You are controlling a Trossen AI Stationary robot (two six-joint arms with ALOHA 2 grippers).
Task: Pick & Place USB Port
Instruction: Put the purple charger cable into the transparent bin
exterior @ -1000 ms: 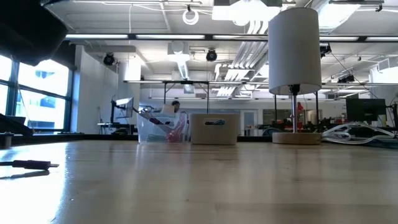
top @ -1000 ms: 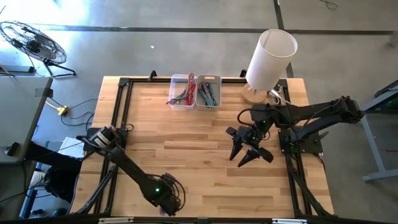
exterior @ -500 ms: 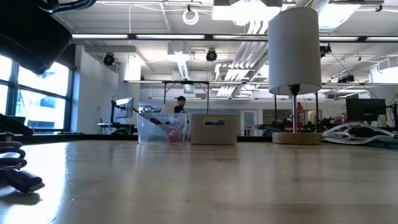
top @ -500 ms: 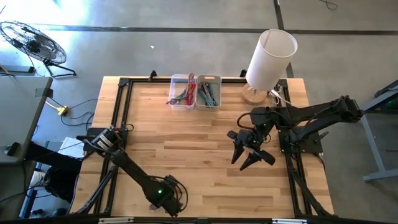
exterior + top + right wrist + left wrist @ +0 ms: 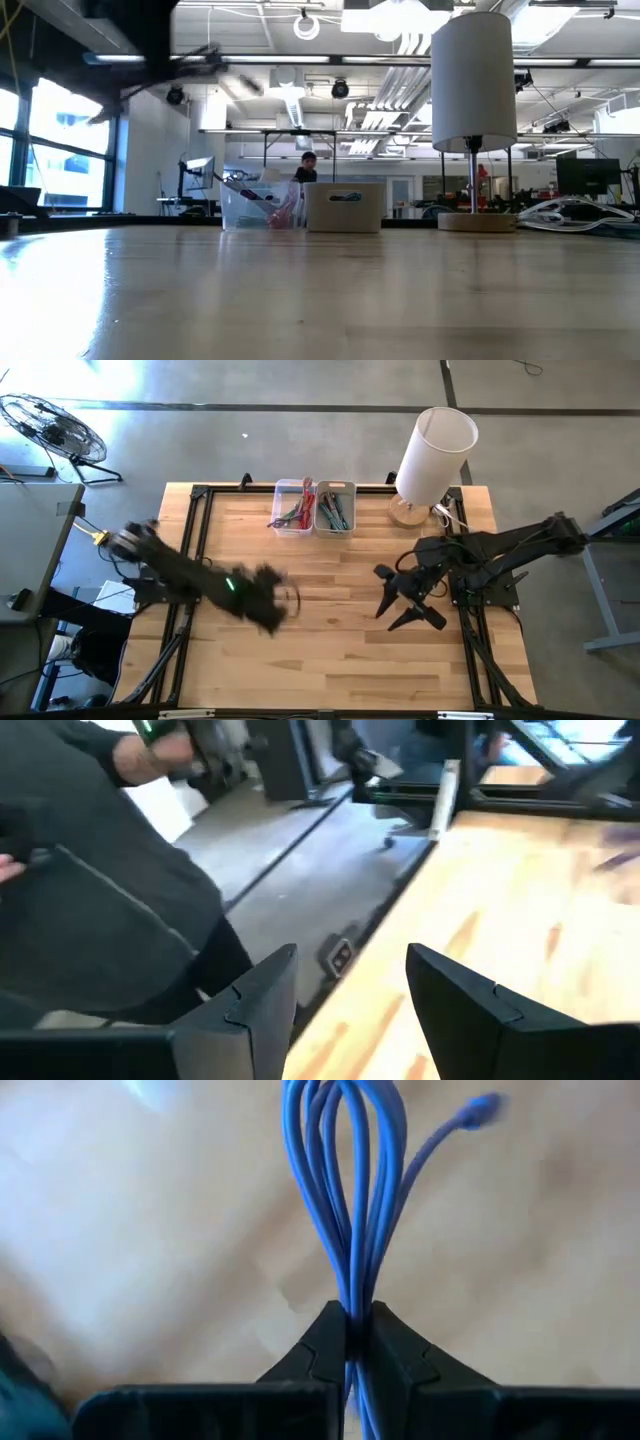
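At the left edge of the light wooden desk, framed by black rails, the dark left arm is seen stretched inward from its base, blurred in the high view, with the left pincer over the left-centre of the boards. In the left wrist view its fingers are pressed together on a looped blue cable, whose plug end is seen curling off above the wood. Broad bare planks lie open across the front and middle of the desk. At the back edge two small plastic bins of cables are set side by side, and a white cylindrical lamp is placed at the back right corner. The right arm is held bent over the right side, its right pincer spread wide and holding nothing.
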